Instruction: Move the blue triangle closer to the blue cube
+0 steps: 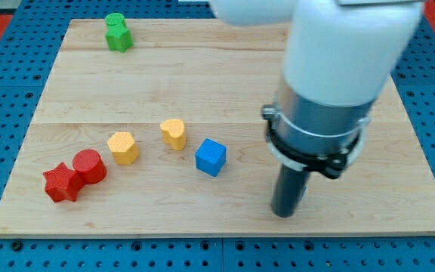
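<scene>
My tip [284, 213] is sitting low on the wooden board [225, 75], near the view's bottom edge and off to the view's right of the blue cube [211, 157], with a clear strip of bare wood lying between them. There are no jaws on this arm to be apart or together: it is ending in a plain dark rod, and nothing is touching that rod right now. The blue triangle is the thing we are after, and only a small sliver of it is showing, just right of the dark rod; I am judging that the rest may be hiding behind the bulky white and grey arm, which is covering much of the board's right side, though I cannot tell that for sure. The blue cube is standing alone, and to its left the yellow heart [174, 133] and the yellow hexagon-like block [123, 147] are trailing away in a loose arc, well clear of any push. Further left, the red cylinder [89, 166] and the red star [61, 183] are touching each other near the corner, and the green block [117, 32] is waiting far off at the view's top left. With the cube on open wood, it looks as though a push leftward from the right side is the natural line, so the tip appears to be working from that side for that reason.
</scene>
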